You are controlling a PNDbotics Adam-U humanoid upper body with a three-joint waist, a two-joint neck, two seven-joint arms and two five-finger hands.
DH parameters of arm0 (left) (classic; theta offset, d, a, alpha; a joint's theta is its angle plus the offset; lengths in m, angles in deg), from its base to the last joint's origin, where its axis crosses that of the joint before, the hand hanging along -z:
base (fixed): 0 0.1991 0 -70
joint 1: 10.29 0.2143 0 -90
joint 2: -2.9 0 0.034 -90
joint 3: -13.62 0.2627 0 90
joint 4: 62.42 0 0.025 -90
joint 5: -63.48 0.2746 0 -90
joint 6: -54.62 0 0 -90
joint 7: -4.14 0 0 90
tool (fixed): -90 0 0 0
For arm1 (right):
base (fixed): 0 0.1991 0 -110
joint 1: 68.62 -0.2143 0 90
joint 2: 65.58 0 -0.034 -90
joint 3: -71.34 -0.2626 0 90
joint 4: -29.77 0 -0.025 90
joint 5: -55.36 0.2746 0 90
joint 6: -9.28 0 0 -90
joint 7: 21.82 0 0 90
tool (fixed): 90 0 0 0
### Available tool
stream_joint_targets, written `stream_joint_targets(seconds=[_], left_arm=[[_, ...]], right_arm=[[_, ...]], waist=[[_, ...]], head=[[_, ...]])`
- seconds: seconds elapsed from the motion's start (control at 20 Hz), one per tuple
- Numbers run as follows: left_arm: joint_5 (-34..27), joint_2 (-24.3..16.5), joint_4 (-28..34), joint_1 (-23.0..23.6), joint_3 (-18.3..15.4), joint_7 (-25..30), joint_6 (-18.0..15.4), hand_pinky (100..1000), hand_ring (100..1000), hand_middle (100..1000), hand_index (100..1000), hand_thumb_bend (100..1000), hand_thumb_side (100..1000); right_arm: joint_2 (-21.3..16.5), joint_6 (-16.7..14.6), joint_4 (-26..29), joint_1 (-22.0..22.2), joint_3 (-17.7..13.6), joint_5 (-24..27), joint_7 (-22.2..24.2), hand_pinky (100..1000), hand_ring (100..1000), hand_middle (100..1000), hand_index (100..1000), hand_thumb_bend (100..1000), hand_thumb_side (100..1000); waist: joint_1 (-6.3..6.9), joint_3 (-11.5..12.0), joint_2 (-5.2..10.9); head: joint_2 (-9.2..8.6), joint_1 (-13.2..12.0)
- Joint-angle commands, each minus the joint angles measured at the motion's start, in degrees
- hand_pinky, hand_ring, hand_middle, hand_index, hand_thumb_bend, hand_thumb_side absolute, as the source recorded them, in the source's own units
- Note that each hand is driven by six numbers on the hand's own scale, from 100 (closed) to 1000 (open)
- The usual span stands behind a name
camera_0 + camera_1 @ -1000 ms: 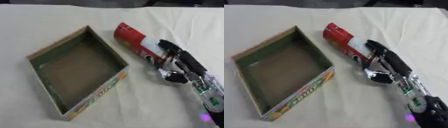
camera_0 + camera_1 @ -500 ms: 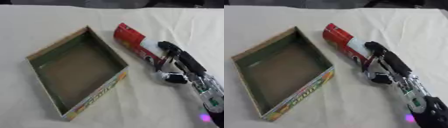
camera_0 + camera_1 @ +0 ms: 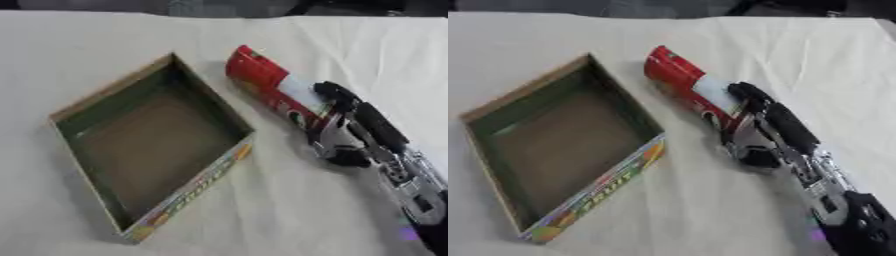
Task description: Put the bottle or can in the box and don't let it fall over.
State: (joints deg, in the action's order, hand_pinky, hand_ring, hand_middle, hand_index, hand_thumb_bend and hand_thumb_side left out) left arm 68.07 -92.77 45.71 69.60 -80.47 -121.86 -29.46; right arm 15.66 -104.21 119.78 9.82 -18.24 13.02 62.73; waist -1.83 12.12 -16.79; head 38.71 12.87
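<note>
Unmoved, right hand [image 3: 346, 131] grips cylindrical red can [image 3: 262, 82] beside cardboard box [image 3: 192, 187].

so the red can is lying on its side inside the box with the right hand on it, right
Not quite. The red can is lying on its side with the right hand on it, but it lies on the table beside the box, not inside it. The left eye view shows the box holding nothing.
</note>
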Motion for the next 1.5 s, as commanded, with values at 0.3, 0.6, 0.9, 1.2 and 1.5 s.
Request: stream_joint_targets(seconds=[0.3, 0.6, 0.9, 1.2, 1.5], left_arm=[[-0.27, -1.07, 1.04, -0.18, -0.72, -0.15, -0.14, 512, 818, 1000, 801, 172, 866], [-0.46, -1.02, 1.05, -0.14, -0.79, -0.12, -0.26, 510, 815, 1000, 799, 175, 867], [-0.76, -0.98, 1.04, -0.14, -0.86, -0.21, -0.48, 508, 814, 1000, 799, 177, 868], [-0.87, -1.03, 1.05, -0.19, -0.89, -0.37, -0.75, 507, 812, 1000, 799, 178, 866], [-0.82, -1.04, 1.02, -0.11, -0.93, -0.43, -0.97, 507, 811, 999, 798, 179, 864]], right_arm=[[-0.62, -1.12, -2.23, -0.1, 1.0, 3.6, -2.42, 145, 1000, 621, 676, 100, 100], [-0.79, -2.85, -2.06, -0.4, 1.22, 5.99, -5.02, 100, 1000, 569, 561, 100, 100], [-1.07, -4.58, -0.91, -0.2, 1.19, 7.18, -7.55, 100, 1000, 512, 483, 100, 100], [-2.13, -6.13, -0.13, -0.58, 1.32, 7.64, -10.79, 100, 839, 406, 343, 100, 100], [-3.41, -7.8, 0.3, -1.48, 1.2, 6.89, -13.38, 100, 717, 297, 240, 100, 100]], waist=[[0.57, 0.54, -0.39], [0.58, 0.56, -0.26], [0.55, 0.66, -0.24], [0.5, 0.54, -0.03], [0.4, 0.42, 0.36]], head=[[-0.72, 0.49], [-0.72, 0.53], [-0.68, 0.57], [-0.42, 0.56], [-0.2, 0.44]])
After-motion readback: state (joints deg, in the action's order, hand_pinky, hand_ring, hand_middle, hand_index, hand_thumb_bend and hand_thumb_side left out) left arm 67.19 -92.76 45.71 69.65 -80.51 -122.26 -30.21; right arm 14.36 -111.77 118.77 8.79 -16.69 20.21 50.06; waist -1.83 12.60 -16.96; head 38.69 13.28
